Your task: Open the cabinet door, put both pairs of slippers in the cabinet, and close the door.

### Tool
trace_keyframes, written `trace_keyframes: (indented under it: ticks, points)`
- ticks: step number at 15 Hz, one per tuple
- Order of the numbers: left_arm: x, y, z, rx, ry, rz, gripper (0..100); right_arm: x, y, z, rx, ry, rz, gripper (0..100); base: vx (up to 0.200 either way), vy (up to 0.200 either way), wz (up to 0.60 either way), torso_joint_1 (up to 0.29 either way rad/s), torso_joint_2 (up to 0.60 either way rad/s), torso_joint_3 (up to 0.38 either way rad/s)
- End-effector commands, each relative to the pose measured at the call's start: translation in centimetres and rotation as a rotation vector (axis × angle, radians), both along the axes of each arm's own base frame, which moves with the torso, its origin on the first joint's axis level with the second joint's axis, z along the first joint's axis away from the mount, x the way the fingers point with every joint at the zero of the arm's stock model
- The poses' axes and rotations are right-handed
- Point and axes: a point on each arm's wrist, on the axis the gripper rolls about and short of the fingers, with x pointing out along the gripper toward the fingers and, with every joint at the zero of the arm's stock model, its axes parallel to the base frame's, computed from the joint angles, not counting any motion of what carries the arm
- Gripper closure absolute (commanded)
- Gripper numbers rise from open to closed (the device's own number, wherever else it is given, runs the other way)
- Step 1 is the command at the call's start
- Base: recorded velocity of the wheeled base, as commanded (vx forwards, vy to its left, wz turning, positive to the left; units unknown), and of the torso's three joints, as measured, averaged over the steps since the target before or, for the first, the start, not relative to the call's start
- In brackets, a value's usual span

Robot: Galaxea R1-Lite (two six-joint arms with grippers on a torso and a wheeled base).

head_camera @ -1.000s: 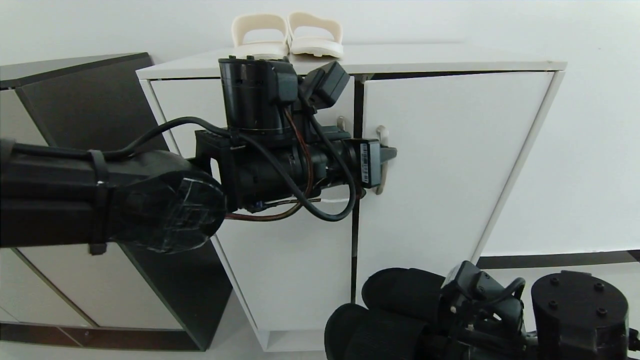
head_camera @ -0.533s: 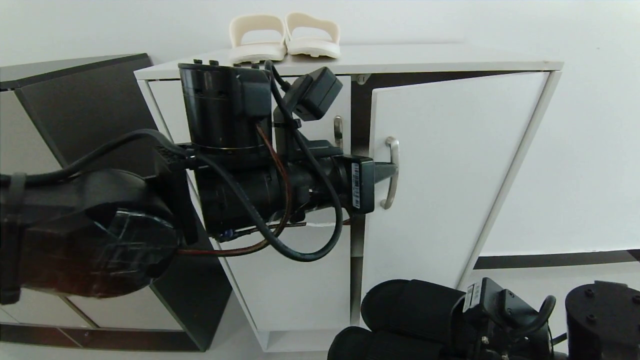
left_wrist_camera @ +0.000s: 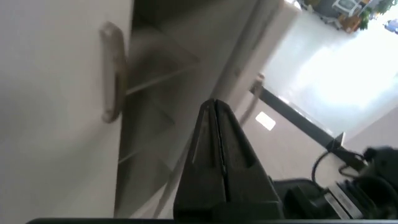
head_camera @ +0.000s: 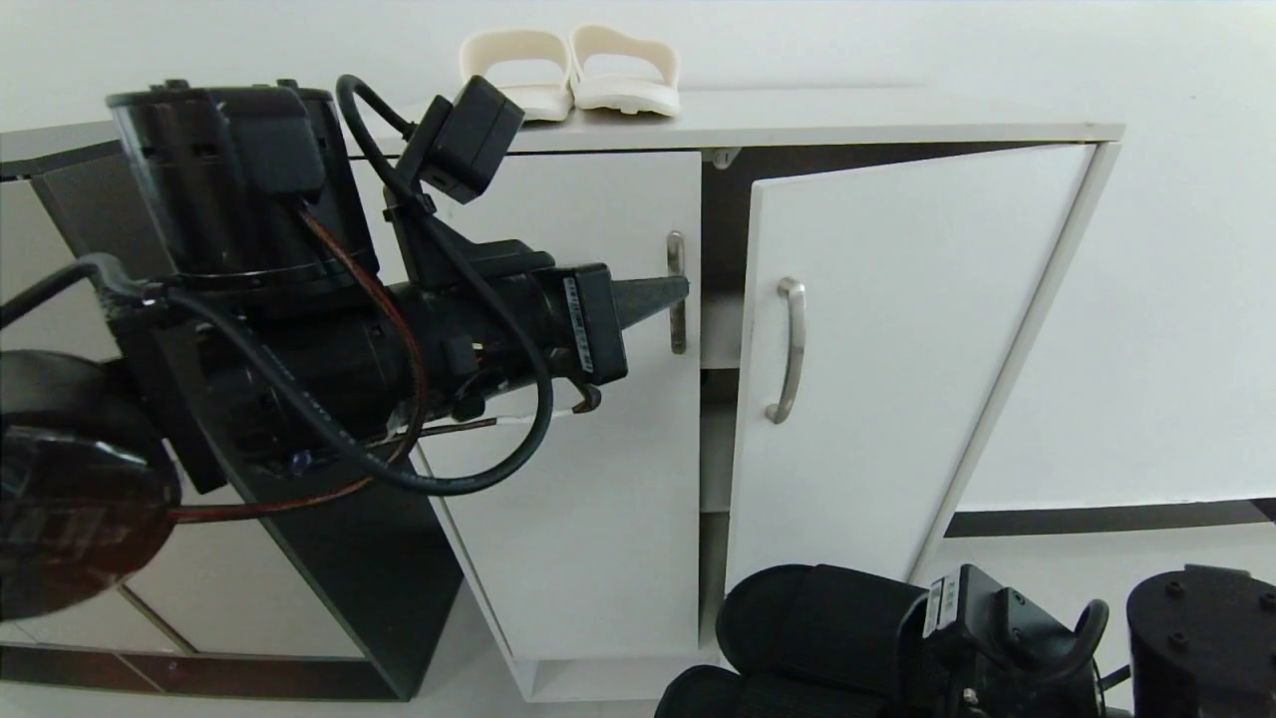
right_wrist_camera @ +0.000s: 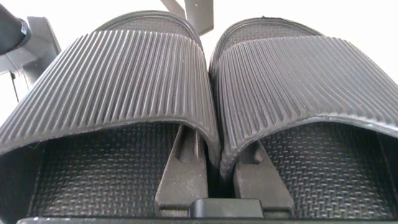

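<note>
**Right door ajar, both pairs of slippers outside the cabinet**

The white cabinet (head_camera: 897, 130) stands against the wall. Its right door (head_camera: 897, 349) is swung partly outward and its left door (head_camera: 578, 499) is flush shut. Through the gap between them pale shelf edges (head_camera: 720, 329) show against a dark interior. What lies deeper in is hidden by the doors. Each door carries an upright metal handle: the right door handle (head_camera: 790, 349) near that door's free edge, and the left door handle (head_camera: 677, 294) beside the gap.

The white slippers (head_camera: 570, 70) sit side by side on the cabinet's top, toward its left end, with their toes pointing out to the front.

The black slippers (head_camera: 807, 618) are low in front of the cabinet, below the open door, held up by the right arm. In the right wrist view the ribbed straps (right_wrist_camera: 124, 81) arch side by side. The right jaws have one finger (right_wrist_camera: 183, 168) under each strap and are pinched on the two touching inner walls, gripping the pair together.

The left jaws are pressed fully together and hold nothing. They point sideways at handle height, with the tip just beside the left door handle. Whether it touches the handle cannot be told.

A dark cabinet (head_camera: 369, 558) stands just left of the white one.
</note>
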Motion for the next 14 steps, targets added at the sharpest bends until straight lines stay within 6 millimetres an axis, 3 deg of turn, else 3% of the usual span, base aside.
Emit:
trace_keyframes:
  ticks: [1,9,14]
  points:
    - [1.7,-0.9,-0.7,0.0,0.008,0.013,100,-0.2,-0.1,-0.2,-0.008,0.006,0.006,100,0.0,0.0,0.0,0.0,0.0,0.0]
    - [6.1,-4.2,-0.4,-0.023,-0.015,0.017,100,-1.3,0.2,-0.9,-0.039,0.026,0.057,100,0.0,0.0,0.0,0.0,0.0,0.0]
    - [6.4,-4.5,-0.3,-0.029,-0.022,0.017,100,-1.8,0.4,-1.4,-0.088,0.057,0.078,100,0.0,0.0,0.0,0.0,0.0,0.0]
